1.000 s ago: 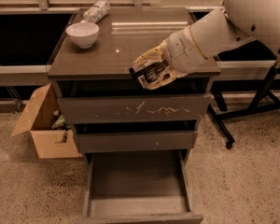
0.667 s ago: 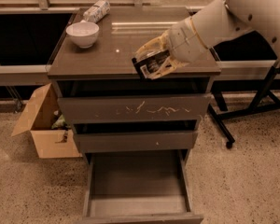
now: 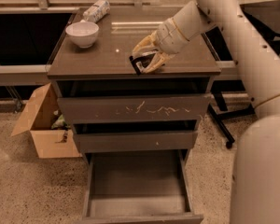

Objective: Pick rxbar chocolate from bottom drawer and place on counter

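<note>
Moved since 1.0 s ago: the gripper has been carried off the cabinet's front edge, down and inward. It is now hung low over the counter, at about 5 o'clock from the counter's middle.

Nearest, the bottom drawer is seen pulled out, with no bar visible in it. Its front panel is cut off by the lower edge of the view. A cardboard box is set on the floor at 9 o'clock from the cabinet. Above the open drawer 2 shut drawers are stacked, the upper one marked with white scratches.

The rxbar chocolate is pinched between the 2 fingers and held tilted, its lower end close to the counter top. Whether it touches cannot be told.

The bar is judged light, flat and slightly bendy, with a slick wrapper, and not fragile. Slipping in the grasp is the likely risk. A pinch across the short width near the middle, pads on the flat faces, is judged best.

Only a dark sliver of the bar is shown. The rest is hidden by the fingers, and the lettering cannot be made out.

Farther back, a white bowl is stood at 10 o'clock from the gripper. A whitish packet is laid at 11 o'clock by the rear edge. Both are well apart from the bar.
</note>
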